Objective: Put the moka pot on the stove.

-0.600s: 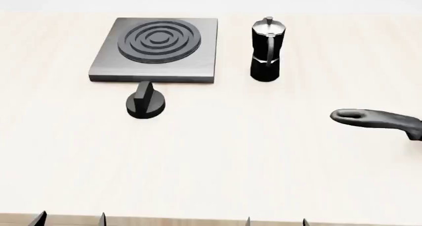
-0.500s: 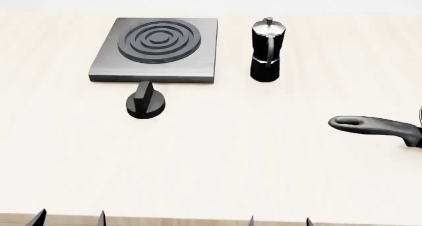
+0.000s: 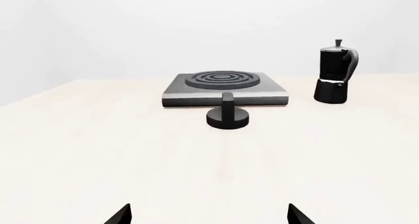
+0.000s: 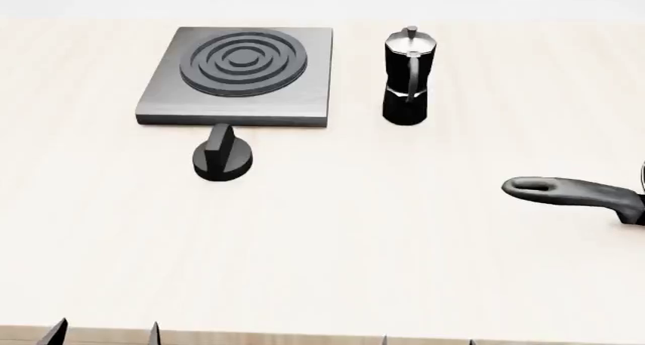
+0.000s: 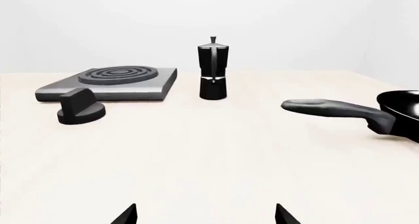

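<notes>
Pale wooden table (image 4: 333, 232) (white room)

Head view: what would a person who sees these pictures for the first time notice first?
Probably the tall black moka pot, standing upright on the pale table, apart from the grey stove at its left. The stove's ring burner is bare, and a short black knob sits just in front of it. A frying pan pokes its long handle in from the right edge.
</notes>
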Robot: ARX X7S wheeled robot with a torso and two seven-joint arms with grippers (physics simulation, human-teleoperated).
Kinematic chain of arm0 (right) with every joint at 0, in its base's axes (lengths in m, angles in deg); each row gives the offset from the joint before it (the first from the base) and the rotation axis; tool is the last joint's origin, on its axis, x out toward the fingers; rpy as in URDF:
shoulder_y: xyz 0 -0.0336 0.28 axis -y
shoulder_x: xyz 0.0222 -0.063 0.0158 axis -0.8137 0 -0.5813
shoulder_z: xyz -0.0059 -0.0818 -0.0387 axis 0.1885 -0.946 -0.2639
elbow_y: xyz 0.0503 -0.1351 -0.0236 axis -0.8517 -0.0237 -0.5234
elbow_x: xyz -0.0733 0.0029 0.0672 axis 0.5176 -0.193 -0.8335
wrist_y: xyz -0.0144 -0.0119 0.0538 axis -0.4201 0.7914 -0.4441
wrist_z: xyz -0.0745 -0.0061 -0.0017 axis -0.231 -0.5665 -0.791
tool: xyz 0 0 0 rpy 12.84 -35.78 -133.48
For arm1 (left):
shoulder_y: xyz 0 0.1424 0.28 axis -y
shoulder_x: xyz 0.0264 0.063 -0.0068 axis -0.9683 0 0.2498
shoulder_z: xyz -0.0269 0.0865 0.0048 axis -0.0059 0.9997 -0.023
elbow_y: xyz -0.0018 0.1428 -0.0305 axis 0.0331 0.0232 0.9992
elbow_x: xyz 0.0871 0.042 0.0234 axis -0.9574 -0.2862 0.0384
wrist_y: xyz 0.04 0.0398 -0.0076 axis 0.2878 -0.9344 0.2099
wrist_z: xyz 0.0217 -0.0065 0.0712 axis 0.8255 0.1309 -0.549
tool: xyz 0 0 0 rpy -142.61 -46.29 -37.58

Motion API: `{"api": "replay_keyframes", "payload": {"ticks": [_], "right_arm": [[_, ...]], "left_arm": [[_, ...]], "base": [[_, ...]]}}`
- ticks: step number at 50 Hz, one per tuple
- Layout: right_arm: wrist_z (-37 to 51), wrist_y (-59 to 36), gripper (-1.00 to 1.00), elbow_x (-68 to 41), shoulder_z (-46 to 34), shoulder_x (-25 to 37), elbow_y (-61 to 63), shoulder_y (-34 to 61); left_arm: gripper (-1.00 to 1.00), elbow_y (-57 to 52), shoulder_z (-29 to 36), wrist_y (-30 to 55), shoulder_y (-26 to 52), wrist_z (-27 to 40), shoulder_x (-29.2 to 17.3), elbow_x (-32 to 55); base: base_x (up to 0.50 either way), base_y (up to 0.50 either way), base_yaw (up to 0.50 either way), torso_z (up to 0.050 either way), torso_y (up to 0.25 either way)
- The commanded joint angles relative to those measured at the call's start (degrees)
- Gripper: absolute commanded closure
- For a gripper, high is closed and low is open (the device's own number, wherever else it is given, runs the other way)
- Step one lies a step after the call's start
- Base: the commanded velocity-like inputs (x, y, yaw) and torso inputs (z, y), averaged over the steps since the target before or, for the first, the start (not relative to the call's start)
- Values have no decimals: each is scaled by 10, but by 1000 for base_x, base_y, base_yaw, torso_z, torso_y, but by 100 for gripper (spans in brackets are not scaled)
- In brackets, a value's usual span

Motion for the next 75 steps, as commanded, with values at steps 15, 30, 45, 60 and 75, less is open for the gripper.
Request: {"api": "replay_keyframes", "payload": {"ticks": [15,30,45,60,75], "right_arm": [[23,-6,-100,-23,-24,23,78,-9],[32,5,-100,-37,-33,31,68,-9],[44,4,-100,-40,-43,41,67,-8],[56,4,-100,-42,-49,48,69,-8],[68,-7,-100,-40,-60,56,90,-18]], "left_arm": [[-100,24,26,-68,4,12,-20,17],[-100,33,38,-93,6,22,-29,20],[-100,36,48,-100,7,27,-37,29],[-100,37,57,-102,9,33,-44,34],[-100,38,63,-106,10,39,-48,42]], "base": [[43,0,0,0,0],[141,0,0,0,0],[142,0,0,0,0],[156,0,0,0,0],[166,0,0,0,0]]}}
